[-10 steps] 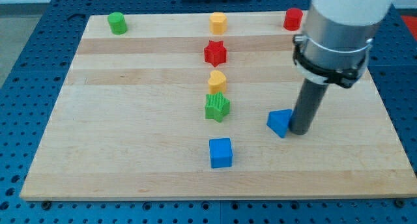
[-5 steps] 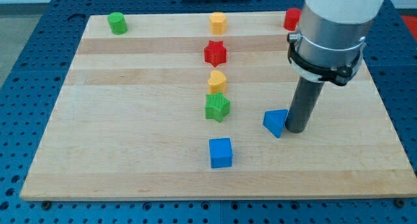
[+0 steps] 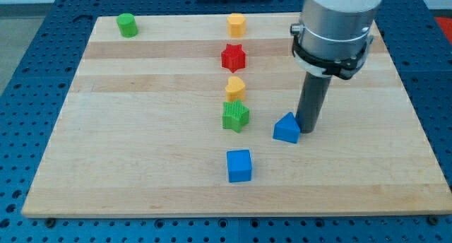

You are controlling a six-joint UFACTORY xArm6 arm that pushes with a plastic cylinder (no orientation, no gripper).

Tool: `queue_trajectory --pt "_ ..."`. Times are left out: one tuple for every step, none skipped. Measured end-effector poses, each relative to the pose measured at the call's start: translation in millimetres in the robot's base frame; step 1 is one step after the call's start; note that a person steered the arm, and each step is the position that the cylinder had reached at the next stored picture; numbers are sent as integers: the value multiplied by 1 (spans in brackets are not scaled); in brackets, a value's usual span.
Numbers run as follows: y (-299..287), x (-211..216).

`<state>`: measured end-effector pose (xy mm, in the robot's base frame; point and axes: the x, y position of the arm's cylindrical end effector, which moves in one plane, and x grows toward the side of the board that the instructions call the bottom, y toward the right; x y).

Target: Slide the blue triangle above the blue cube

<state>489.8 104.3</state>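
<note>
The blue triangle [image 3: 286, 128] lies on the wooden board, right of the green star [image 3: 235, 116] and up-right of the blue cube [image 3: 239, 165]. My tip [image 3: 307, 130] touches the triangle's right side. The blue cube sits near the view's bottom centre, directly below the green star.
A column of blocks runs down the board's middle: a yellow block [image 3: 236, 23] at the top, a red star [image 3: 233, 57], a yellow block [image 3: 235, 87], then the green star. A green cylinder [image 3: 127, 24] stands top left. The arm's body hides the top right corner.
My tip has moved left and slightly up, pushing the blue triangle left toward the green star. The arm now hides the red block at the top right.
</note>
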Motion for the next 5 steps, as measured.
queue_trajectory --pt "-14 0" --pt "-28 7" --pt "-39 17" --pt "-49 21" --pt "-54 22"
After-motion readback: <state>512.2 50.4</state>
